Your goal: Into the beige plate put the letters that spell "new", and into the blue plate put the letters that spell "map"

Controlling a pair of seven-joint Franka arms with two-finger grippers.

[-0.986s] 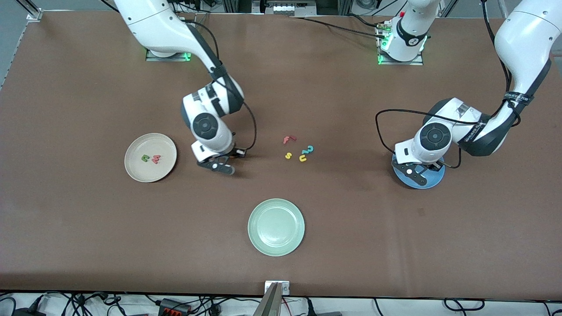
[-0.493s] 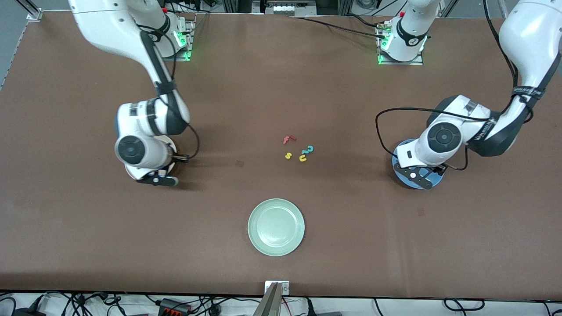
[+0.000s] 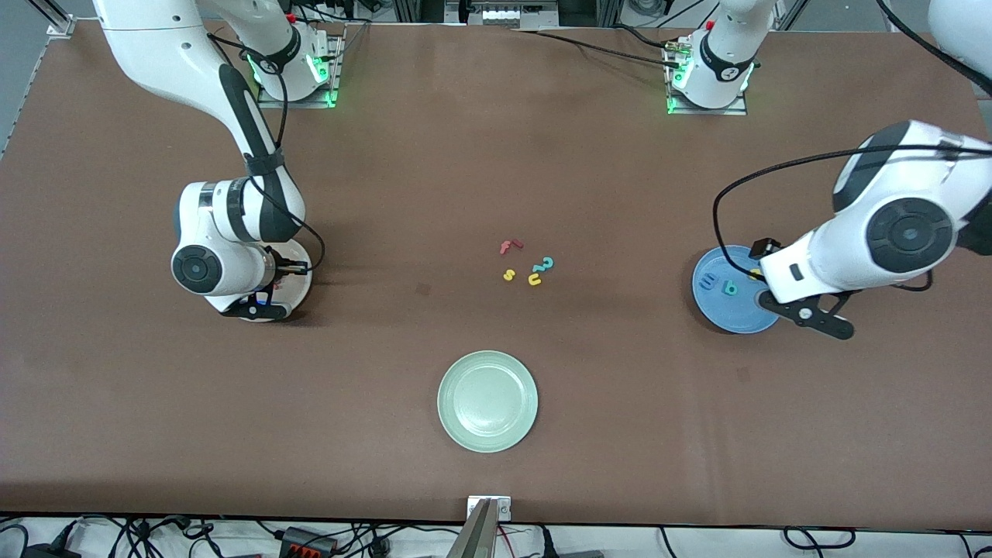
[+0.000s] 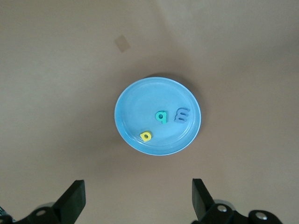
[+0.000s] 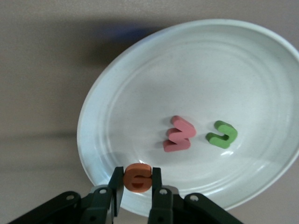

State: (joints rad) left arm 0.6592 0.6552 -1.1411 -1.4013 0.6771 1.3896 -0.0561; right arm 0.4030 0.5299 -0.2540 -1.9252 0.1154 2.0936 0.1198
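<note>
Front view: your right arm reaches down from its base to the beige plate at its own end of the counter, wrist bent so the right gripper hangs low over the plate's right part, away from the camera; the arm hides most of the plate. Your left arm sweeps in from the counter's edge, its wrist raised, and the left gripper sits over the rim of the blue plate. In that plate you can see the blue m, the teal p and a bit of the yellow a beside the wrist. Mid-counter lie the red f, the teal 2-shaped piece, the yellow s and the yellow u, close together. The pale green plate sits nearer the camera than they do.

Left wrist view: you look straight down on the blue plate from above. The m, p and a lie in it, apart from each other. The left fingers stand wide with nothing between them.

Right wrist view: the right fingers pinch the orange e upright, just above the beige plate's rim. The salmon-red w and the green n lie flat in the plate, beside each other and not touching.
</note>
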